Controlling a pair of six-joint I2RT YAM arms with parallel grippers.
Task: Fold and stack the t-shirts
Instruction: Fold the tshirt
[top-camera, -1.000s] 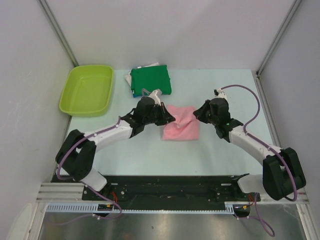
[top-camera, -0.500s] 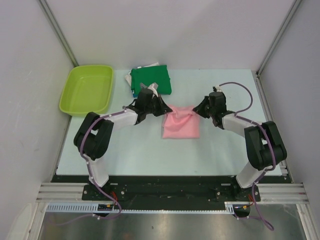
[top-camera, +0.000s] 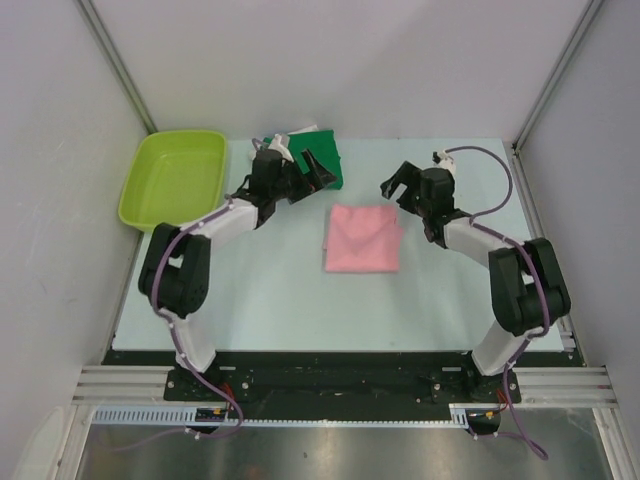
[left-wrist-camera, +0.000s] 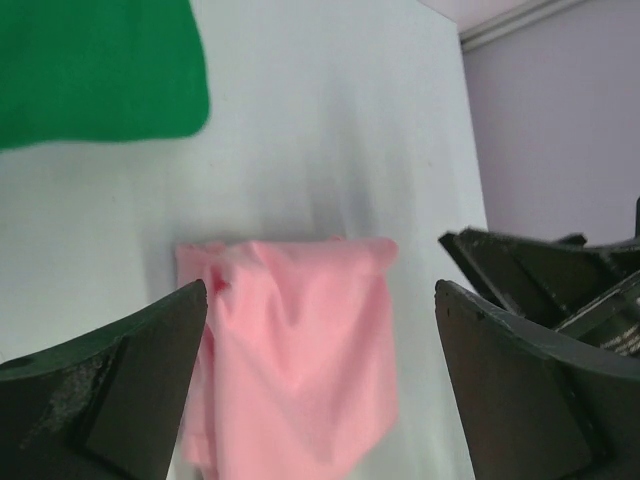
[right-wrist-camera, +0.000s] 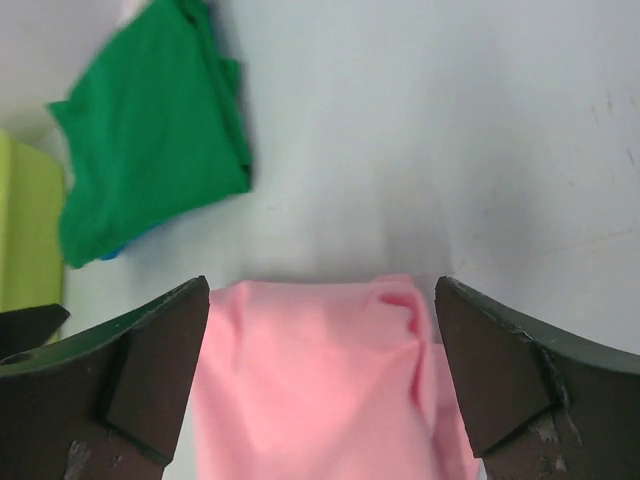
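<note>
Currently the pink t-shirt (top-camera: 363, 238) lies between left pincer (top-camera: 300, 160) and right pincer (top-camera: 398, 181).

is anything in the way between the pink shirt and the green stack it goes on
Nothing lies on the table between the pink shirt and the green stack; only the open left gripper hangs over the stack.

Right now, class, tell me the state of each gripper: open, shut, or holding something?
Left gripper: open, holding nothing.
Right gripper: open, holding nothing.
</note>
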